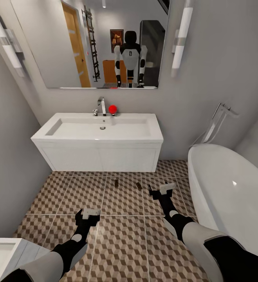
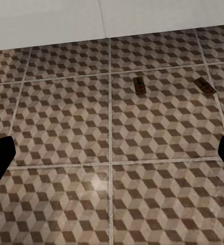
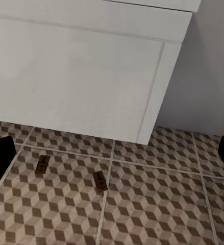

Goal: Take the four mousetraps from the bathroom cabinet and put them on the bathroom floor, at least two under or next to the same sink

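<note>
**Two traps down by the sink, both end effectors empty**

The right end effector [image 1: 163,191] hangs wide open, holding nothing, nearest the two mousetraps [image 1: 116,182] [image 1: 139,185] just ahead on the bathroom floor [image 1: 121,243], long axes pointing toward the sink [image 1: 101,129]. The left end effector [image 1: 90,214], also wide and empty, sits farther back.
</note>
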Robot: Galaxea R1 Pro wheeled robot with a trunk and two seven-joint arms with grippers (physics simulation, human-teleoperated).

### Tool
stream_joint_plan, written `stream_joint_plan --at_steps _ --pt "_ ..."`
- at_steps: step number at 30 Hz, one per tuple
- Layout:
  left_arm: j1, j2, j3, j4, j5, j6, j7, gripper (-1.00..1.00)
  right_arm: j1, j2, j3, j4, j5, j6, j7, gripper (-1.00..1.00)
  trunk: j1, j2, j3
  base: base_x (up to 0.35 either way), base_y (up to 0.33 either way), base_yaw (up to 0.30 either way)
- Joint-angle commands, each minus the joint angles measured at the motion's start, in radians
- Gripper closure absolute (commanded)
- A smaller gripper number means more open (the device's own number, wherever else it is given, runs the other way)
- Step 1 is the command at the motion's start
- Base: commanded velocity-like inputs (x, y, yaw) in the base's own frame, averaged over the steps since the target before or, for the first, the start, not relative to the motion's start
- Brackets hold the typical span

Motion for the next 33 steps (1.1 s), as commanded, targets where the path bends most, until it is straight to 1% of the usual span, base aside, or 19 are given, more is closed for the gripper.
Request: stream_joint_plan --at_steps 1,33 --pt "-0.001 0.000 -0.009 0.001 0.003 -0.003 0.007 -1.00 -0.001 0.000 0.008 0.001 0.003 -0.001 -0.010 -1.00 0.001 -0.002 -0.002 0.000 0.000 0.000" --pt "-0.001 0.001 -0.009 0.001 0.003 -0.007 0.007 -1.00 -0.001 0.000 0.008 0.002 0.003 0.000 -0.010 -1.00 0.001 -0.002 -0.002 0.000 0.000 0.000"
